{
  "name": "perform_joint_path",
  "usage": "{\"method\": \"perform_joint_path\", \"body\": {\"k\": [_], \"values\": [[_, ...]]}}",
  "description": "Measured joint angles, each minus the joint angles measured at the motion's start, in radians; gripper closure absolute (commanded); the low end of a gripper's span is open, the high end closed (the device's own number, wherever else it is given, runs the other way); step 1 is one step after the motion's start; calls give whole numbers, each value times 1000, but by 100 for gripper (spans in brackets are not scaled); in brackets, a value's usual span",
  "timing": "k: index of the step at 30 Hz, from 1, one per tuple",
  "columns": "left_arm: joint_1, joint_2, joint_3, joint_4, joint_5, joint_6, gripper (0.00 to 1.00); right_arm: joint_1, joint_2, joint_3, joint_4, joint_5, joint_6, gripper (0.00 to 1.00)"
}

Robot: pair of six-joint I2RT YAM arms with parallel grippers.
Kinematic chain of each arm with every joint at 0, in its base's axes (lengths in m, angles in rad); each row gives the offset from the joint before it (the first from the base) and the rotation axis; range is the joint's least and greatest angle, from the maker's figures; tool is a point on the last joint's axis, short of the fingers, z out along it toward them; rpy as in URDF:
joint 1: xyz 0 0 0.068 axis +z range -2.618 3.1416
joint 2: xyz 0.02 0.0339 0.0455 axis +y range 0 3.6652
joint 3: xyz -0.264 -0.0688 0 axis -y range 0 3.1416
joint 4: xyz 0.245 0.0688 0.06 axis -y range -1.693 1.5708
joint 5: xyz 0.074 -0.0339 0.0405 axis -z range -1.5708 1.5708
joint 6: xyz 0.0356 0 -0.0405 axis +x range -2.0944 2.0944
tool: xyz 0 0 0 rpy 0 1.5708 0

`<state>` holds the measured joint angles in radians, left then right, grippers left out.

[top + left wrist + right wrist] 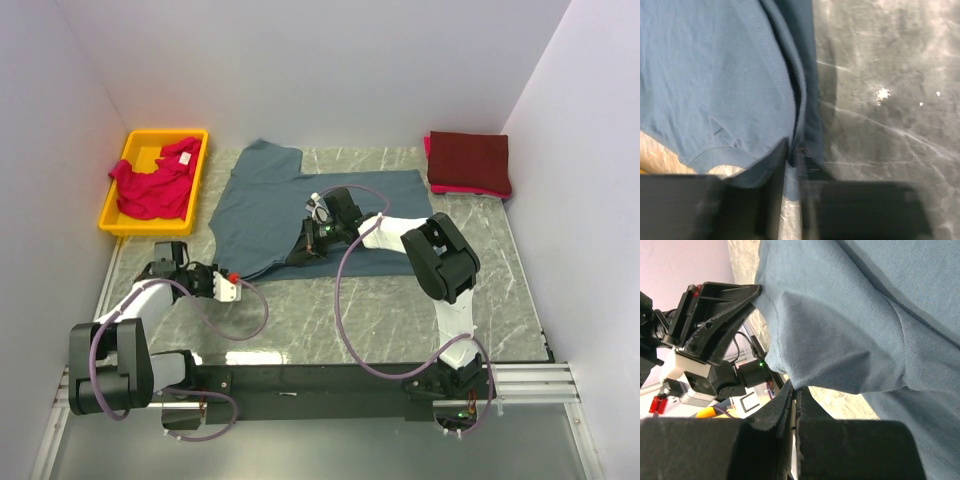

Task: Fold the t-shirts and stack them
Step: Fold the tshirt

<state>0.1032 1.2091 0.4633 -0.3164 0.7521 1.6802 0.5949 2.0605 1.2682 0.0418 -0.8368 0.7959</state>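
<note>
The slate blue-grey t-shirt (290, 200) lies spread flat across the middle of the table. My left gripper (243, 276) is shut on its near left corner; the left wrist view shows the cloth (715, 75) pinched between the fingers (792, 152). My right gripper (297, 257) is shut on the near hem (840, 340), with its tips (796, 390) closed on the edge. The left gripper also shows in the right wrist view (756, 290). A bright pinkish-red t-shirt (152, 185) lies crumpled in the bin. A dark maroon t-shirt (470, 158) lies folded at the back right.
The yellow plastic bin (112, 215) stands at the back left, beside the shirt's left edge. A pinkish-red cloth edge (470, 190) shows under the maroon fold. White walls close in the table (400, 310) on three sides. Purple cables loop over its near part.
</note>
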Motion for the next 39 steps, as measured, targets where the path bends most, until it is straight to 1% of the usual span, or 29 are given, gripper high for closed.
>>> {"method": "perform_joint_path", "body": {"k": [2, 3, 9, 15, 20, 28, 34, 39], "values": [[0, 2, 5, 8, 0, -23, 99, 0, 0, 0, 3, -2, 0, 100], [0, 7, 13, 10, 2, -34, 99, -1, 0, 0, 3, -3, 0, 100], [0, 74, 124, 23, 3, -110, 99, -26, 3, 26, -7, -3, -5, 100], [0, 162, 216, 91, 3, -202, 99, -74, 31, 138, -12, 5, -18, 100], [-1, 235, 280, 166, -2, -275, 99, -97, 100, 238, -16, 14, -41, 100], [-3, 367, 381, 256, -22, -370, 99, -107, 162, 253, -19, 21, -44, 100], [-21, 460, 475, 278, -39, -410, 99, -119, 163, 254, 2, 24, -29, 100], [-38, 505, 514, 312, -47, -429, 99, -132, 163, 254, 22, 26, -19, 100]]}}
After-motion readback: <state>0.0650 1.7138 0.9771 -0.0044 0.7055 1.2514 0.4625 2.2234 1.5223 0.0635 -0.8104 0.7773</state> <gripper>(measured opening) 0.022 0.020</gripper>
